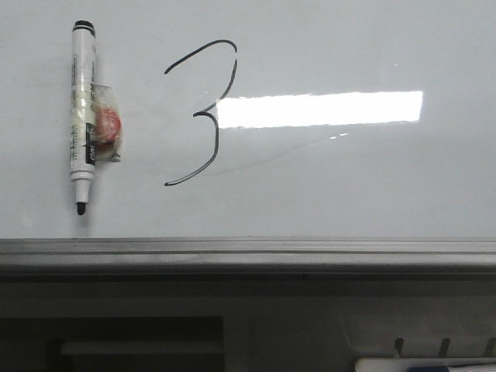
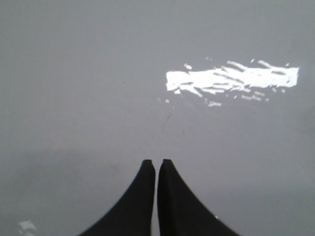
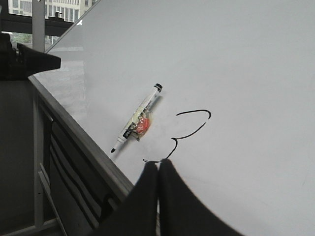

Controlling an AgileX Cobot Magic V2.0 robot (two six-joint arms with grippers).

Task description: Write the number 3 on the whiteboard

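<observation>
The number 3 (image 1: 208, 113) is drawn in thin black line on the whiteboard (image 1: 349, 186), left of a bright rectangular light reflection. It also shows in the right wrist view (image 3: 189, 129). A white marker pen (image 1: 82, 116) sticks to the board left of the 3, tip down and uncapped, with a red-and-clear lump taped to its side; it shows in the right wrist view (image 3: 137, 118) too. My right gripper (image 3: 158, 163) is shut and empty, its tips in front of the bottom of the 3. My left gripper (image 2: 156, 162) is shut and empty over a plain grey surface.
The grey metal bottom rail (image 1: 248, 252) runs under the board. Below it are dark shelves and a white tray edge (image 1: 425, 364) at the lower right. A faint grey curved smear (image 1: 287, 151) lies right of the 3. The board's frame (image 3: 78, 132) drops away at its edge.
</observation>
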